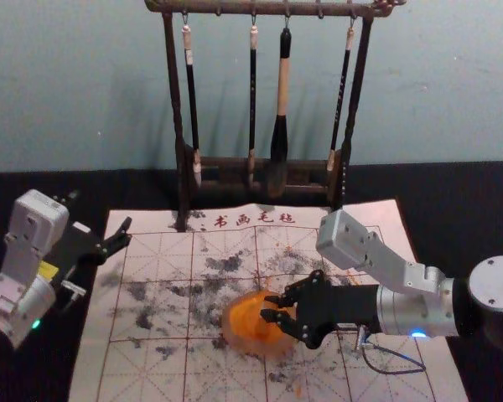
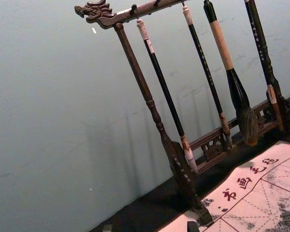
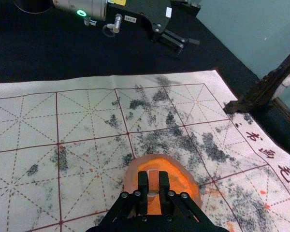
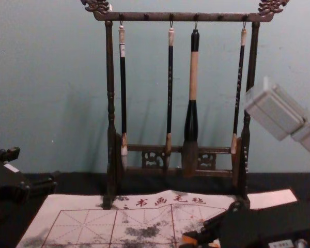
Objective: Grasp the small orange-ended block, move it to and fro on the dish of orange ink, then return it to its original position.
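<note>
While left claw (image 1: 101,213) hangs aside, right claw (image 1: 268,307) reaches over the dish (image 1: 245,333).

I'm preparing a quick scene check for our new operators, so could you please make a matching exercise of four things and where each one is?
Things
1. small block
2. dish
3. left gripper
4. thickest brush

Places
A. hanging from the rack
B. near the mat's left edge, holding nothing
C. between the fingers of the right gripper
D. lying on the mat, with orange ink in it

Right pairs: 1-C, 2-D, 3-B, 4-A
</note>
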You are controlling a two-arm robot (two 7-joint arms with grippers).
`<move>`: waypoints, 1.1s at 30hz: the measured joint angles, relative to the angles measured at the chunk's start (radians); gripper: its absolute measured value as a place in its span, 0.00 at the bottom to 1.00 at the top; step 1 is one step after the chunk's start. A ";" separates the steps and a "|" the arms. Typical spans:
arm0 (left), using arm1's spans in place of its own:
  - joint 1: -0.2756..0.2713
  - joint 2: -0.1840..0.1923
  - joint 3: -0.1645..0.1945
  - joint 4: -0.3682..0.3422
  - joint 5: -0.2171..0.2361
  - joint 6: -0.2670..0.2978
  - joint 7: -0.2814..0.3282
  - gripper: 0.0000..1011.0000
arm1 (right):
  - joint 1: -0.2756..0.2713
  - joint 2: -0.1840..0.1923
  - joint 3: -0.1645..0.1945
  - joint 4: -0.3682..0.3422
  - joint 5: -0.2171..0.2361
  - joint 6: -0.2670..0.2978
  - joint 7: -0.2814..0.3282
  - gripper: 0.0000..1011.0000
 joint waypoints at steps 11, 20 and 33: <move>0.000 0.000 0.000 0.000 0.000 0.000 0.000 0.99 | 0.040 -0.033 -0.018 0.048 -0.018 -0.001 0.001 0.11; 0.000 0.000 0.000 0.000 0.000 0.000 0.000 0.99 | 0.063 -0.047 -0.010 0.082 -0.025 0.005 -0.013 0.11; 0.000 0.000 0.000 0.000 0.000 0.000 0.000 0.99 | 0.038 -0.007 0.008 0.037 -0.017 0.026 -0.015 0.11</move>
